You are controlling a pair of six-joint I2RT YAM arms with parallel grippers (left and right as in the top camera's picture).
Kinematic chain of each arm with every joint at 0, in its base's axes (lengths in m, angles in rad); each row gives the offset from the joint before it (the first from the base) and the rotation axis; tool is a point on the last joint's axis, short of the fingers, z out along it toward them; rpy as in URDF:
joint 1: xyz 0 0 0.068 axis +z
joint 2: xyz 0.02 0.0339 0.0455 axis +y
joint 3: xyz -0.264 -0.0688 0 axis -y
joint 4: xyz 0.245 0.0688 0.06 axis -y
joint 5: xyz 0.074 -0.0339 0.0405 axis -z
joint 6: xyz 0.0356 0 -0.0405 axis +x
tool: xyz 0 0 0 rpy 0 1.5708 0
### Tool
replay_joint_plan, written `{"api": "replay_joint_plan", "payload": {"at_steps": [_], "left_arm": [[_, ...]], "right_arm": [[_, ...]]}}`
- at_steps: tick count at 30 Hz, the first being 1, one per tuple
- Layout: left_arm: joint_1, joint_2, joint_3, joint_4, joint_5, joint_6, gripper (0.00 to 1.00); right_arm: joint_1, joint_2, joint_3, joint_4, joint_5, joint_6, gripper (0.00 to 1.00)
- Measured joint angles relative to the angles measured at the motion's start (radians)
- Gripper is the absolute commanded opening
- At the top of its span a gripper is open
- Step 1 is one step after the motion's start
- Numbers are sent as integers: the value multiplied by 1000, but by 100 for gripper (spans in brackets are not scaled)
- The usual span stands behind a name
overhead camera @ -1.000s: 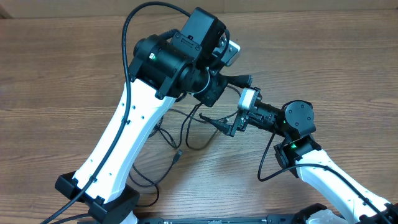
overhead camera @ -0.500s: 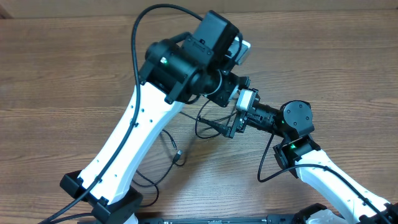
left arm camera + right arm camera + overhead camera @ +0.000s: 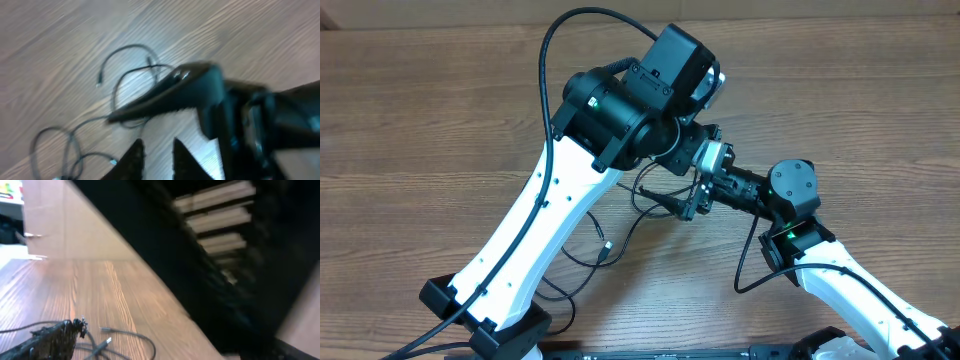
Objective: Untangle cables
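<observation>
L gripper (image 3: pixel 155 159): my tips a crack apart, nothing btwn
R gripper (image 3: pixel 688 197): my fingers spread wide, no cord seen in them, at 6 o'clock of L wrist
Cables (image 3: pixel 607 246): loose black loops on table (image 3: pixel 420 120), 8 o'clock of R gripper

No legible text, label, brand, number or sign on anything in any view.

Wooden table (image 3: pixel 410 130) under me, brown grain running across. Thin black cables (image 3: pixel 582 262) lie loose on it near middle, loops overlapping, tangled. One small plug end (image 3: pixel 607 248) rests flat on wood, toward my near edge.
</observation>
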Motion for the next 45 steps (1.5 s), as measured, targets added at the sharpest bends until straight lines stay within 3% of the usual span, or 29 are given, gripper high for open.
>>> {"api": "replay_joint_plan", "payload": {"at_steps": [1,9,20,24,31,38,45], "left_arm": [[0,0,0,-8,-19,-1,100],[62,0,0,-19,-113,-8,99],[217,0,0,-19,-92,-23,100],[219,0,0,-18,-84,-23,99],[219,0,0,-8,-81,-23,100],[219,0,0,-8,-81,-23,100],[219,0,0,-8,-81,-23,99]], "right_arm": [[0,0,0,-17,16,3,100],[-34,0,0,-114,140,174,100],[-352,0,30,-607,162,390,100],[-398,0,30,-663,90,407,100],[-406,0,30,-672,-74,419,100],[-405,1,34,-835,-101,424,100],[-356,71,34,-853,-19,588,100]]}}
